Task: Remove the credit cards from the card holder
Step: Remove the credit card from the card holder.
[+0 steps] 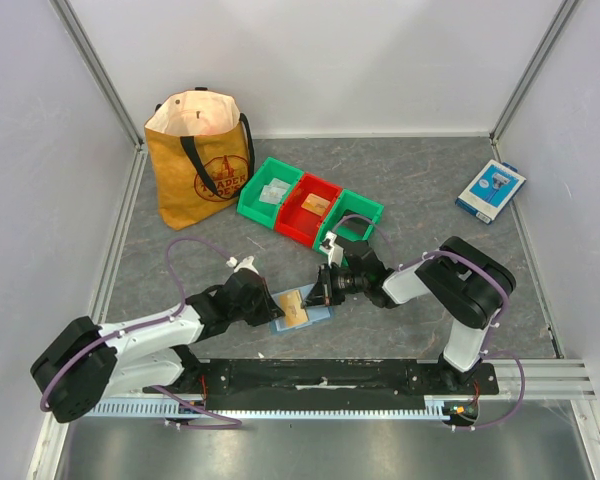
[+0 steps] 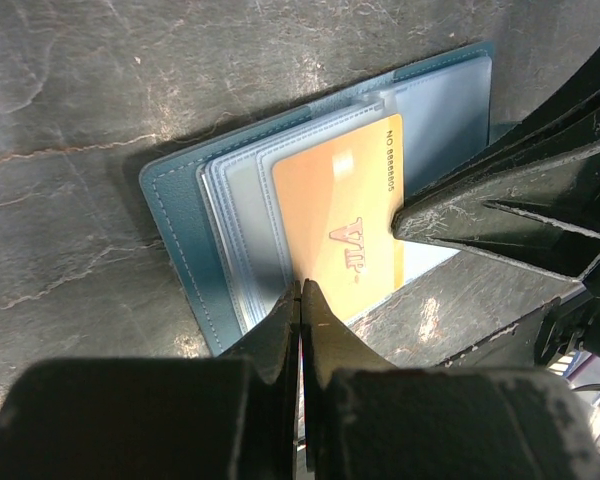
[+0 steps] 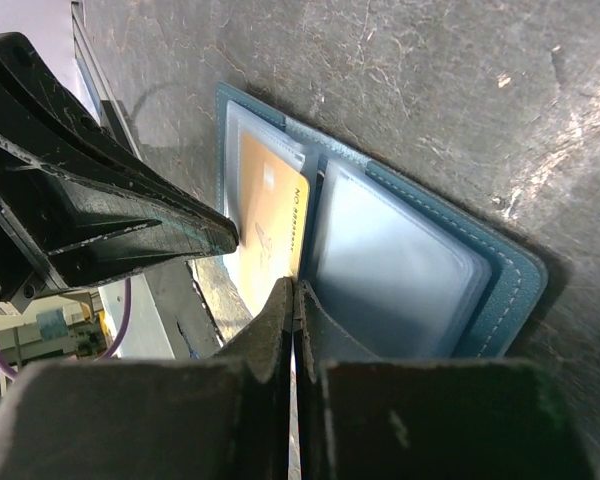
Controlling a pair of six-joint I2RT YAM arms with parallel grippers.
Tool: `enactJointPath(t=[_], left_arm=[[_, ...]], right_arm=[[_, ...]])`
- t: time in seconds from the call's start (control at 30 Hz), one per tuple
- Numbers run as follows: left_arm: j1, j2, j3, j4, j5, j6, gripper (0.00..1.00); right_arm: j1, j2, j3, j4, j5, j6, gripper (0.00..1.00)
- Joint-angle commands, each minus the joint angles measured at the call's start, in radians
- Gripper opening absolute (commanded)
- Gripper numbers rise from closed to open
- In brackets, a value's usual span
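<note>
Dusty-blue leather, opened flat on the dark grey table [image 1: 430, 200]: the card holder [image 2: 180, 235], close to the front edge and just between the two arms. On its left half as seen from above, over the clear plastic sleeves, one orange-tan credit card [image 2: 335, 200] with "VIP" on the face; hard to tell whether inside the top sleeve or only on top of it. Left gripper [image 2: 300, 292] fully closed, finger against finger, nothing seen between them, tips down at the long edge of the card opposite the printed number. Right gripper [image 3: 293, 290] closed as well, tips at the long edge of the same card, the edge with the printed number, next to the middle fold of the holder; pinched or only touched, impossible to say. Both grippers near each other over the holder. Farther back, well apart from all this: a mustard-yellow tote bag [image 1: 200, 165] with black handles, upright at the left; beside it a row of three small bins, touching side by side, a green bin [image 1: 248, 207], a red bin [image 1: 292, 230], a second green bin [image 1: 373, 211]; a pale card [image 1: 272, 193] in the first, a tan card [image 1: 317, 205] in the red one. At the far right, near the wall, a blue-and-white box [image 1: 490, 190], lying flat.
</note>
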Motion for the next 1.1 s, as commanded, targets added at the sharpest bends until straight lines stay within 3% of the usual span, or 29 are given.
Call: enactJointPath(t=[0.0,0.73,0.97,1.07], left_arm=[[0.003,-0.006,-0.028,-0.068,-0.048,-0.009,0.02],[0.003,-0.05,0.005,-0.104,-0.045,0.014,0.02],[0.0,-0.044,0.079,-0.034,0.026,0.063,0.18],[0.0,0.011,0.117,-0.016,0.041,0.094,0.19]], right_arm=[[-0.017,-0.018,0.002,-0.055,0.019,-0.051,0.0],[-0.037,-0.084,0.055,-0.273,0.102,-0.164,0.0],[-0.037,-0.07,0.059,-0.257,0.083,-0.158,0.0],[-0.037,-0.069,0.056,-0.254,0.082,-0.158,0.0]])
